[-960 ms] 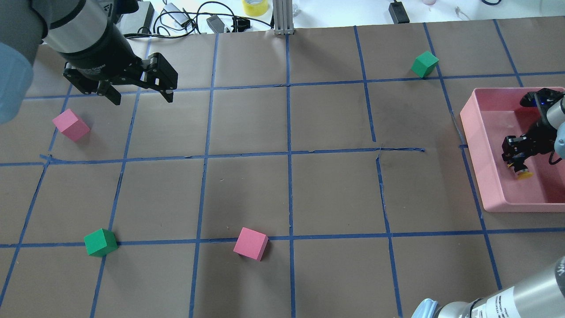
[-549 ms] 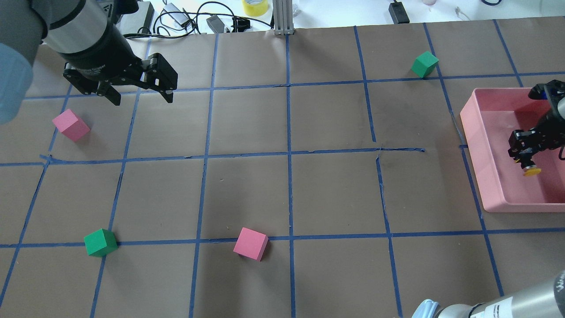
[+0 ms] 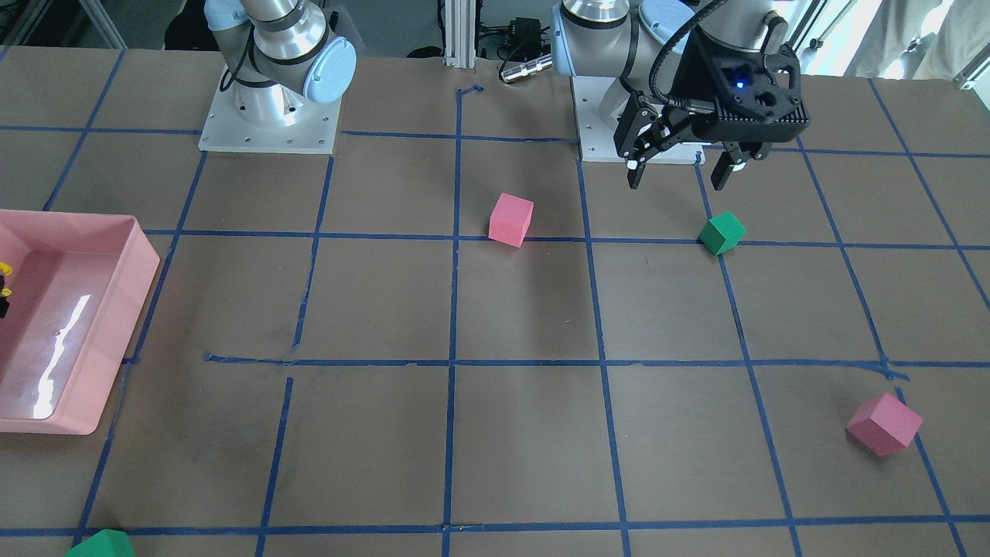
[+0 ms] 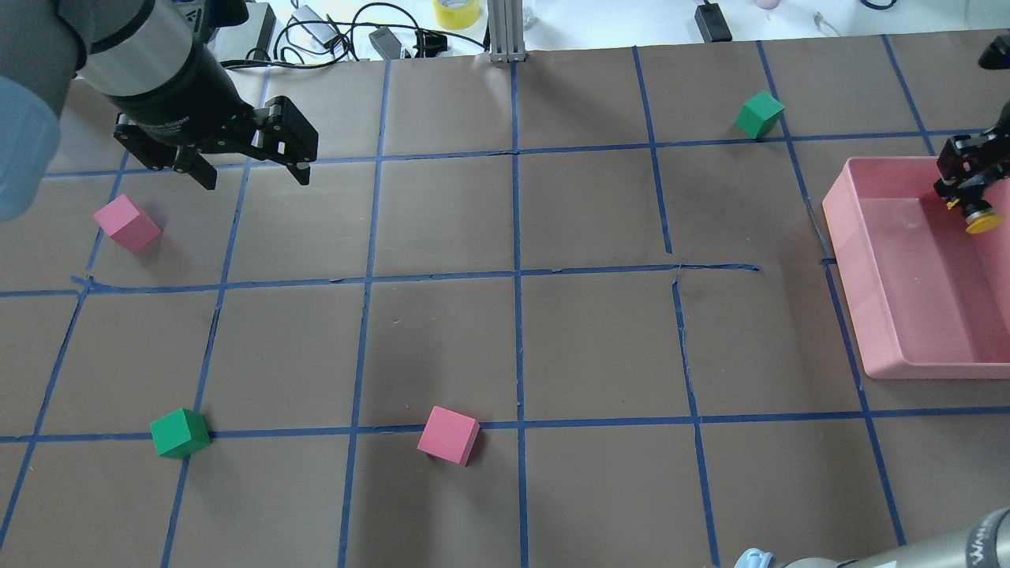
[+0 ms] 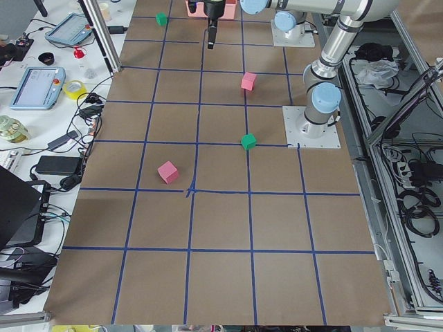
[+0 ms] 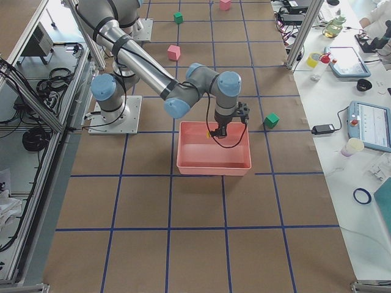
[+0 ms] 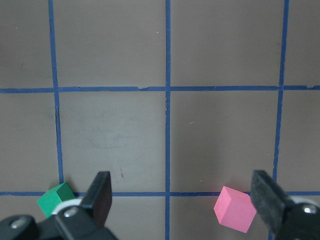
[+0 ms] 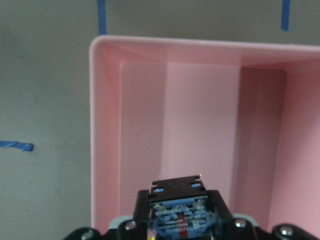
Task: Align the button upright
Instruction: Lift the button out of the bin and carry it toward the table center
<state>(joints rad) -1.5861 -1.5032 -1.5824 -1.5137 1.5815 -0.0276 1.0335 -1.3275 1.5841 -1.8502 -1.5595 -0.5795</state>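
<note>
Toward the near edge we see a green cube (image 4: 180, 432) and a pink cube (image 4: 448, 435). Farther on, the left gripper (image 4: 254, 177) hangs wide open and empty above the left side. At the right edge, the right gripper (image 4: 964, 203) pinches the button (image 4: 979, 221), yellow cap toward the near edge, over the pink tray's (image 4: 856, 268) far end.

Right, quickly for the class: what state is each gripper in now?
Left gripper: open, holding nothing.
Right gripper: closed on the button, over the pink tray.
</note>
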